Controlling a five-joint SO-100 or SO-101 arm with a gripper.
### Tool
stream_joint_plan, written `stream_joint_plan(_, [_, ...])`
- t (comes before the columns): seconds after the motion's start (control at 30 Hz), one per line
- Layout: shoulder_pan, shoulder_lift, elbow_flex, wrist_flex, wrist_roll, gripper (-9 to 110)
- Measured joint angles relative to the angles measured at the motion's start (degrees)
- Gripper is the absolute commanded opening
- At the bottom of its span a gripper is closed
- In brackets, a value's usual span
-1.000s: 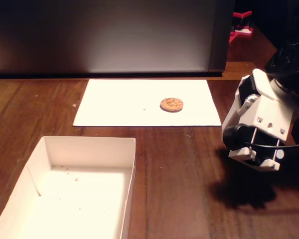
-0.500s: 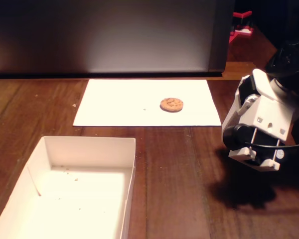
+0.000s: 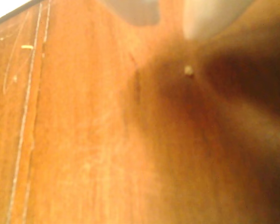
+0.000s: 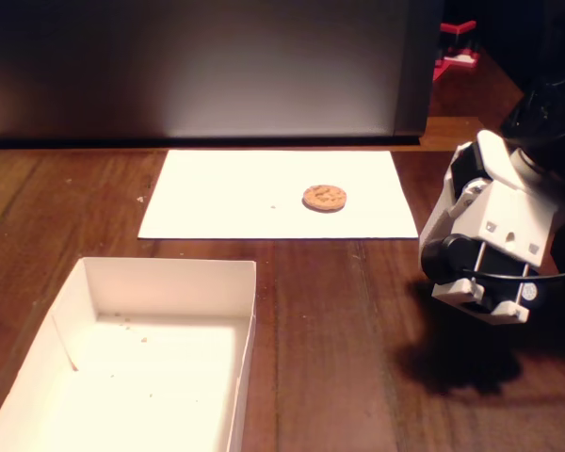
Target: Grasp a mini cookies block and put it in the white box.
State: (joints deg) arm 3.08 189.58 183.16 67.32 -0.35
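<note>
The mini cookies block (image 4: 324, 197), a small round golden-brown cookie, lies on a flat white paper sheet (image 4: 226, 193) at the middle back of the table in the fixed view. The white box (image 4: 160, 282) stands at the lower left with only tiny crumbs inside. My gripper (image 4: 480, 294) hangs folded low over the wood at the right, well apart from the cookie and the box. Its fingers have nothing between them, but whether they are open or shut is unclear. The wrist view shows mostly blurred wooden tabletop with crumbs. Cookie and box are out of that view.
A dark grey panel (image 4: 207, 66) stands along the back edge behind the paper. A red object (image 4: 457, 49) sits at the far back right. Bare wood lies between the paper, the box and the arm.
</note>
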Motion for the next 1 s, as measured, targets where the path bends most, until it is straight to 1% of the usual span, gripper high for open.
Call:
stream_joint_plan(0.07, [0.0,0.0,0.4,-0.7,-2.0,0])
stream_joint_plan(0.23, [0.0,0.0,1.9,-6.7,-20.0,0])
stream_joint_plan(0.33, [0.0,0.0,2.2,-9.2,-25.5,0])
stream_joint_plan(0.57, [0.0,0.0,2.5,-17.8,-23.6,0])
stream_joint_plan(0.7, [0.0,0.0,2.5,-20.8,-20.9,0])
stream_joint_plan(1.0, [0.1,0.0,2.5,-22.1,-15.0,0])
